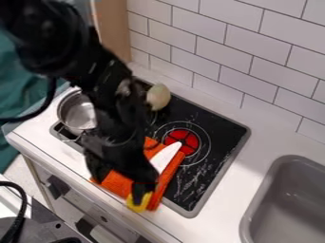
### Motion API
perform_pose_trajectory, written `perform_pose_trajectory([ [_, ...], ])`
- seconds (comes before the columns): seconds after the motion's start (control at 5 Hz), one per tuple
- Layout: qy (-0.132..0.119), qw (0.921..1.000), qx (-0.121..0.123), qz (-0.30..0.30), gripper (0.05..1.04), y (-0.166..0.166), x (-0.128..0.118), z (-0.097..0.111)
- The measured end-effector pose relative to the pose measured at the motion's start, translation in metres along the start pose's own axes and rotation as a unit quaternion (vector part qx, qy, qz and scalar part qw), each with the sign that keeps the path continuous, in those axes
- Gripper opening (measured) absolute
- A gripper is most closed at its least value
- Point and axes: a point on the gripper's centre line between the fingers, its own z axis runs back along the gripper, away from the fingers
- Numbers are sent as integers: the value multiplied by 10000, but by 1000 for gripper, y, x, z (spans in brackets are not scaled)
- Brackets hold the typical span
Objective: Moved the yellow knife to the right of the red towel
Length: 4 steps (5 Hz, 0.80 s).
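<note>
The black robot arm is seen to enter from eleven o'clock and to slant down over the stove, so that part of the stovetop is hidden. The pincer is held low, toward seven o'clock, right at the yellow handle of the knife. Whether it is spread or pressed together cannot be told, nor whether the handle is pinched.

The knife is seen over the orange-red towel, within the cloth's spread for most of its length. Its white blade is pointed toward one o'clock, and its handle is turned toward seven, near the towel's lower edge. Whether the blade is resting on the cloth or raised just above it cannot be made out.

The towel is laid over the stove's seven o'clock side and onto the white counter. The red burner (a bright disc with dark lines across it) is seen just beside the blade's tip. At the stove's ten o'clock corner a silver pot is set, partly covered by the arm. Toward twelve o'clock a pale, rounded object is placed. A grey sink is set into the counter at four o'clock, and the background at one o'clock is formed by a white tiled wall.
</note>
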Motion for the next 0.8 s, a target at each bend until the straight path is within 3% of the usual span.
perform_pose_trajectory([
  [0.4,316,9992,-49,245,1007,-10,-8,-18],
  [0.8,174,9963,-405,743,1007,-12,-3,-25],
])
